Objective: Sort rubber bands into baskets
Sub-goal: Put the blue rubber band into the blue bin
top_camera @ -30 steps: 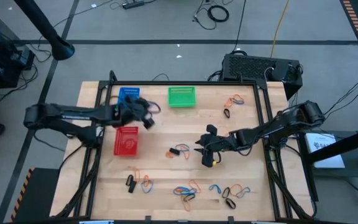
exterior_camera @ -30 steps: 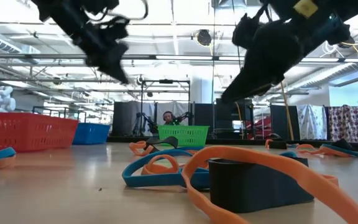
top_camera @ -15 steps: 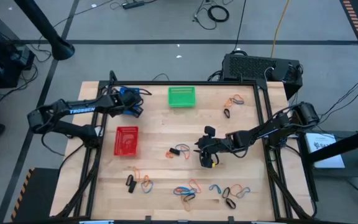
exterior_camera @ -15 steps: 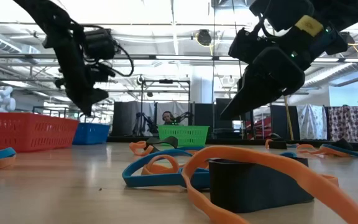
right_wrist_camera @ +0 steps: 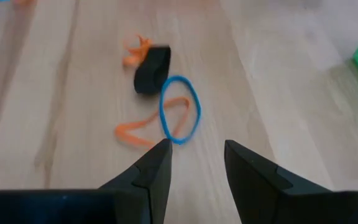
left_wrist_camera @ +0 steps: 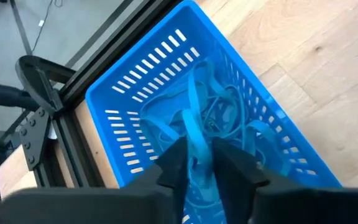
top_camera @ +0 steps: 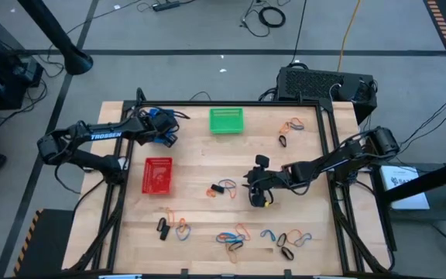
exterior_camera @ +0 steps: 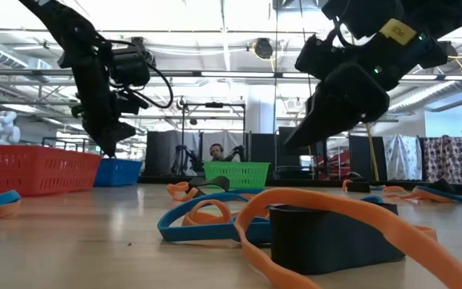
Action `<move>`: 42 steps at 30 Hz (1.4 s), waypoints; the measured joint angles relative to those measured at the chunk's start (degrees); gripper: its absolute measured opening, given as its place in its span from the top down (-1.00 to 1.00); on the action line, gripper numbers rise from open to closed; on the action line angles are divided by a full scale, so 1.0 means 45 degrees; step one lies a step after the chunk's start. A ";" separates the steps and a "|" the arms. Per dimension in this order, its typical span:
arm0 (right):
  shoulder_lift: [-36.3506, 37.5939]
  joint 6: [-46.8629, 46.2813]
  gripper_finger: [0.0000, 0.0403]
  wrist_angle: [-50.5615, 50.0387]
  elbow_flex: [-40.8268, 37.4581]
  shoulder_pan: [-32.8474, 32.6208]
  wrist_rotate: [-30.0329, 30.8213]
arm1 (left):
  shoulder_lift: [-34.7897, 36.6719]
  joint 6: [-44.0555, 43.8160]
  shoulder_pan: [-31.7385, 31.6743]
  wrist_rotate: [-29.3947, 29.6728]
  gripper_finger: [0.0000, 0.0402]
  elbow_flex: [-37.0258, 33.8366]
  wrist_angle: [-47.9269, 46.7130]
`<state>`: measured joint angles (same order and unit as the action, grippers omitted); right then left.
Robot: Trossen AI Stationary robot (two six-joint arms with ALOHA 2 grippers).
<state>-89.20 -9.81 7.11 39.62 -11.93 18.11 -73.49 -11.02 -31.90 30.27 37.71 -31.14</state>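
The left gripper hangs over the blue basket at the table's far left corner, its fingers a little apart with a blue rubber band standing between them; whether they pinch it cannot be told. A tangle of blue bands fills that basket, something only the left wrist view shows, since from above the arm covers most of it. The red basket sits nearer the front and appears to hold some bands; the green basket stands along the far edge, its contents unclear. The right gripper, fingers parted and holding nothing, hovers over mid-table above a blue loop, an orange strand and a black band. The high view takes in the loose bands along the front edge and near the far right corner. The low view shows both arms raised off the table.
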 joint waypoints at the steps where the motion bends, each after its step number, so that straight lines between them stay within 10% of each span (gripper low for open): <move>1: 0.0137 0.0081 0.30 -0.0311 0.0000 0.0047 -0.0003 | 0.0000 0.0096 -0.0005 0.0031 0.50 0.0000 0.0000; 18: 0.2231 -0.0721 0.57 -1.1933 0.3503 0.5334 0.0060 | 0.0087 0.1544 -0.0082 0.1312 0.13 0.1345 -0.1730; 32: 0.2158 0.0454 0.75 -1.2847 0.3541 1.1509 -0.1416 | 0.1157 0.1864 -0.0468 -0.1179 0.12 0.1345 -0.1036; 42: 0.0546 0.0650 0.76 -1.2332 0.3541 1.2855 -0.2390 | 0.2212 0.0857 0.1630 -0.4999 0.12 0.1345 0.1117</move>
<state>-86.74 -6.88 -48.38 55.55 45.92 7.35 -63.54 -7.17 -24.57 7.78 43.77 -26.12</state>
